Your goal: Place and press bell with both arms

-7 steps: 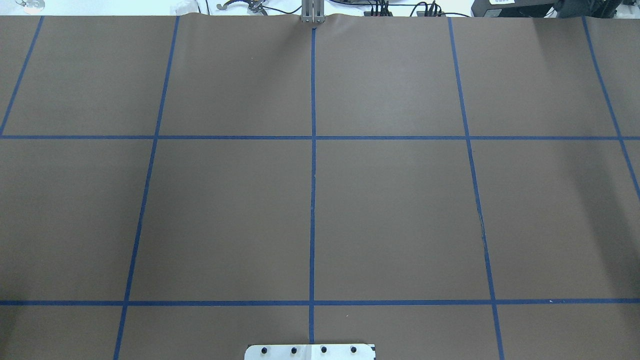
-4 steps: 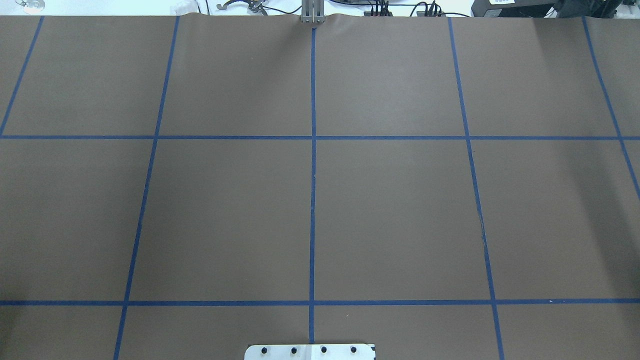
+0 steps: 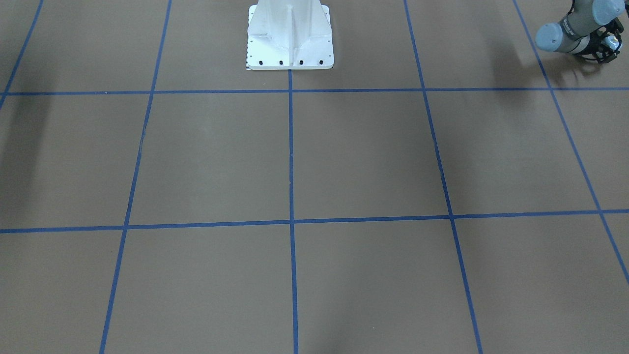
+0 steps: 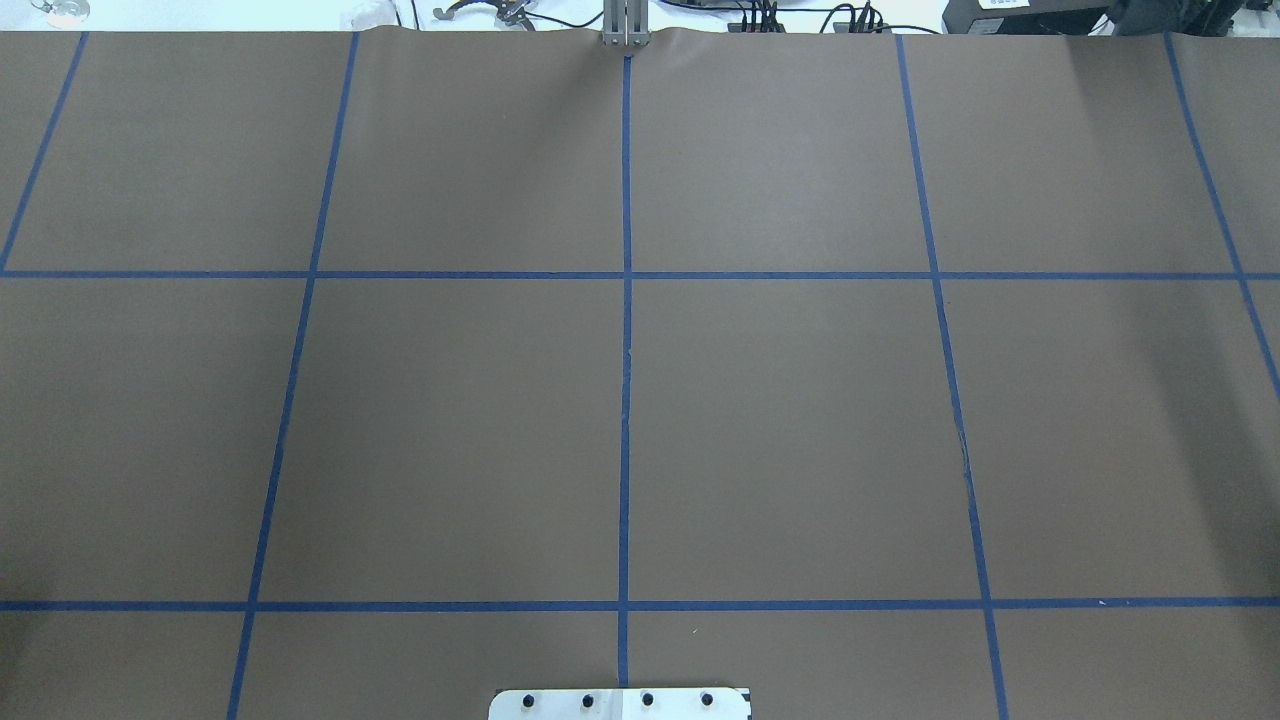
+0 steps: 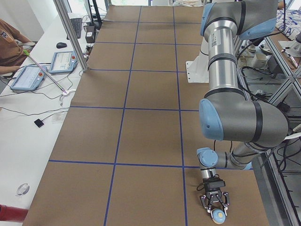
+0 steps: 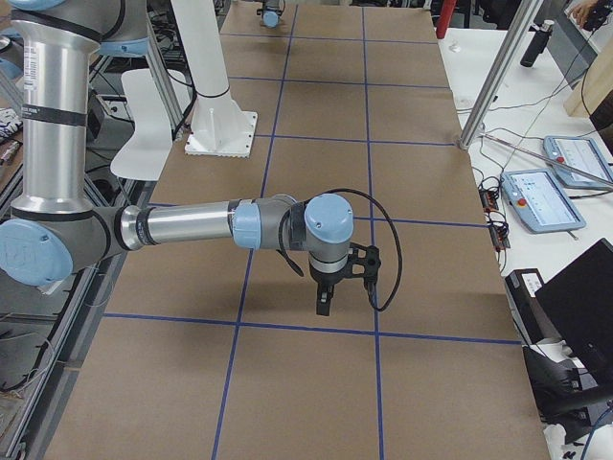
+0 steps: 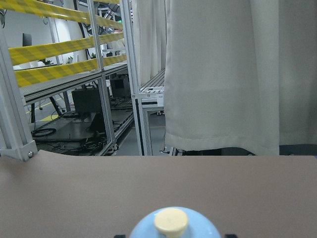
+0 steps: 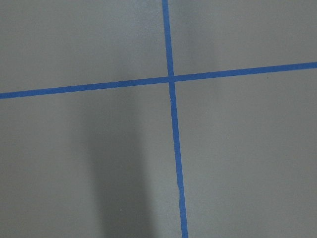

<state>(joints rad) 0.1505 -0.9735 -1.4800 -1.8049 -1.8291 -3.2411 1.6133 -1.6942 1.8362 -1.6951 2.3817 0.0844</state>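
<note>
Placement looks unstarted: the bell (image 5: 217,215) stands upright between the left pincer's (image 5: 215,207) fingers at the bench's robot-side left corner, and I cannot tell whether it is pinched. The right pincer (image 6: 324,305) hangs over the bench's right end, open and empty. Placing and pressing are both left.

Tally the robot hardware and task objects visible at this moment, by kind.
bell: 1
arms: 2, left arm and right arm
grippers: 2, left gripper and right gripper
white pedestal: 1
Total: 6
</note>
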